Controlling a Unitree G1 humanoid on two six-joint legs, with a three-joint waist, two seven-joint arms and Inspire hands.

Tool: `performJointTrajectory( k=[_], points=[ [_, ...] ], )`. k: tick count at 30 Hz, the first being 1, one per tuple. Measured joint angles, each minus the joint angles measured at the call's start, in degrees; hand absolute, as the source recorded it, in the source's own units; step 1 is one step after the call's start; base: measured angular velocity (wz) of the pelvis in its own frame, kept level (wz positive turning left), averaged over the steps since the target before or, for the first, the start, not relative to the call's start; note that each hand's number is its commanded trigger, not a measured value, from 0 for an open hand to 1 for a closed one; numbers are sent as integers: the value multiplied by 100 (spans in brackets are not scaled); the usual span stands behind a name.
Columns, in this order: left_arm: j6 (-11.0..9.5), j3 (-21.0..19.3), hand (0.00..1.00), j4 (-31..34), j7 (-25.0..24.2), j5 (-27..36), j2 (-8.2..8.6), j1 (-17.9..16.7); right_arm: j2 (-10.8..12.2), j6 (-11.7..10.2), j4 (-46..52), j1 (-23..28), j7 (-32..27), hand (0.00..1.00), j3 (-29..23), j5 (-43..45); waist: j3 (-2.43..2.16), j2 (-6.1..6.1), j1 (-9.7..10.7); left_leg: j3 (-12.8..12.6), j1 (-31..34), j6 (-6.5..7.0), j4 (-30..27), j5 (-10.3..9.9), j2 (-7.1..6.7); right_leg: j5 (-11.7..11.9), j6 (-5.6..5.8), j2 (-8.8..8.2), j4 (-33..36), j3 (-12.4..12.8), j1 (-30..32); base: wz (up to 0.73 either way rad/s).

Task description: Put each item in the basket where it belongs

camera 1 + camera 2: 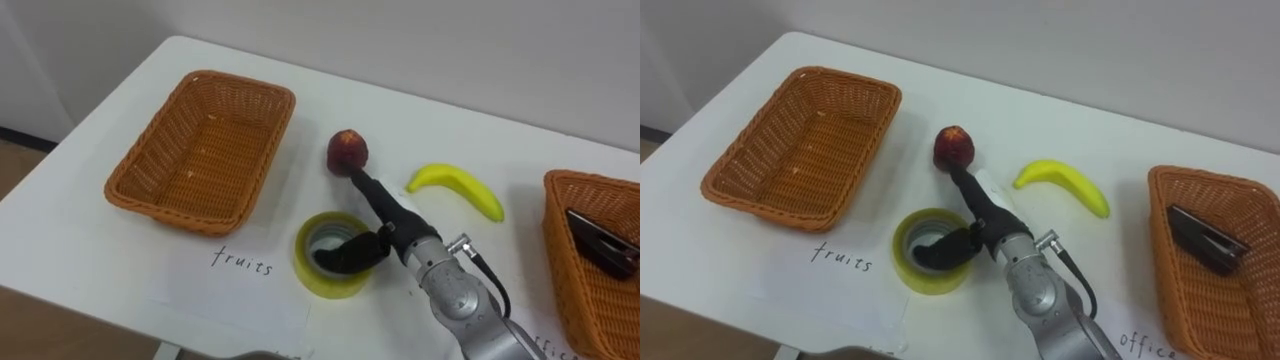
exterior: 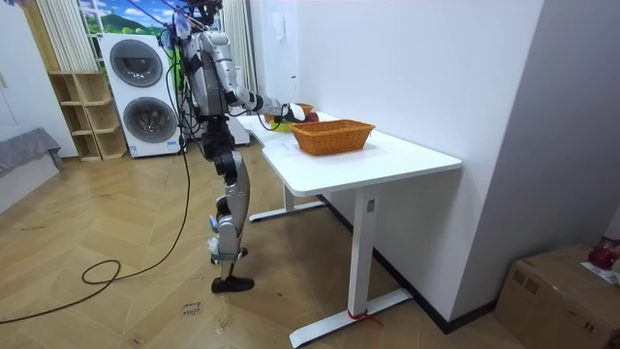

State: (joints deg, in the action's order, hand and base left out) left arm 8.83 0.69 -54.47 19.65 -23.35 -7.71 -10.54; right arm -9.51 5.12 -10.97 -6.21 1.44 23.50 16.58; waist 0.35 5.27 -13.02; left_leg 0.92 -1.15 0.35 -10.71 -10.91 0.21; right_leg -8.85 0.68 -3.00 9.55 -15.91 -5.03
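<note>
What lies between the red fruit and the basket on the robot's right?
A yellow banana lies between the red fruit and the right basket; both eye views show it.

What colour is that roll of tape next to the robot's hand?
The tape roll is yellow, seen best in the left eye view.

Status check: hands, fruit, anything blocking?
Right hand open, stretched to the apple, above the tape roll. Apple and banana on the table, fruit basket empty. Tape roll sits directly under the hand, may get in the way.
</note>
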Motion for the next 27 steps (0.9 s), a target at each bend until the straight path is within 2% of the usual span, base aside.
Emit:
performJointTrajectory(
  k=[9,27],
  points=[
    [113,0,0,-1,-7,1,10,-40,5,73,-37,-1,135,0,-4,-9,-2,7,0,13,-1,0,-1,0,0,0,0,-2,1,3,-5,0],
    [162,-2,0,57,-257,-118,8,-42,4,77,-205,-171,510,0,-16,104,17,25,13,1,0,-1,-26,0,-1,0,0,-3,2,-5,-18,0]
  ],
)
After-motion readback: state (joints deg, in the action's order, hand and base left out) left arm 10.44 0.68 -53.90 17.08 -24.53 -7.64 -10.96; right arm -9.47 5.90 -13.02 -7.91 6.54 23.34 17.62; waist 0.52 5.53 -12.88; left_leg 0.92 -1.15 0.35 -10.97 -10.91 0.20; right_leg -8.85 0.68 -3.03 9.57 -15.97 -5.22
